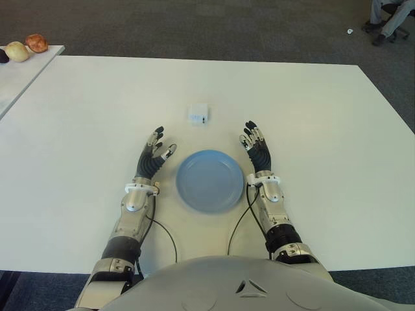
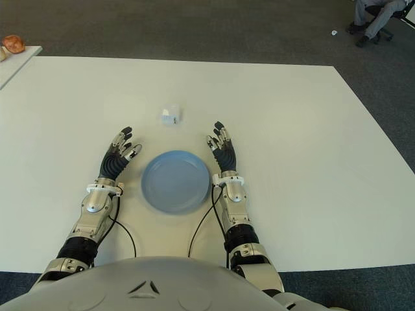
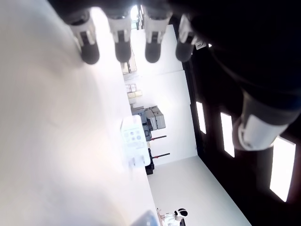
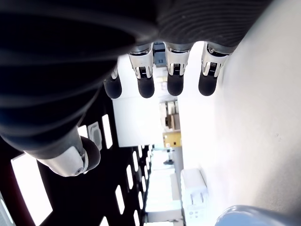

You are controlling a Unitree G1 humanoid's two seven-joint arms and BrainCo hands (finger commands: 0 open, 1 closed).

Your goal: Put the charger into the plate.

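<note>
A small white charger [image 1: 198, 113] lies on the white table [image 1: 311, 129], a short way beyond the far rim of the light blue plate [image 1: 211, 181]. The plate holds nothing. My left hand [image 1: 155, 154] shows to the left of the plate, fingers spread and holding nothing. To the plate's right shows my right hand [image 1: 255, 146], its fingers straight and empty too. The charger [image 3: 134, 141] appears past my left fingertips in the left wrist view, and the charger [image 4: 195, 193] also shows beside the plate's rim [image 4: 244, 215] in the right wrist view.
A second white table [image 1: 19, 74] at the far left carries pieces of fruit [image 1: 27, 46]. A seated person's legs [image 1: 389, 19] show on the dark carpet at the far right.
</note>
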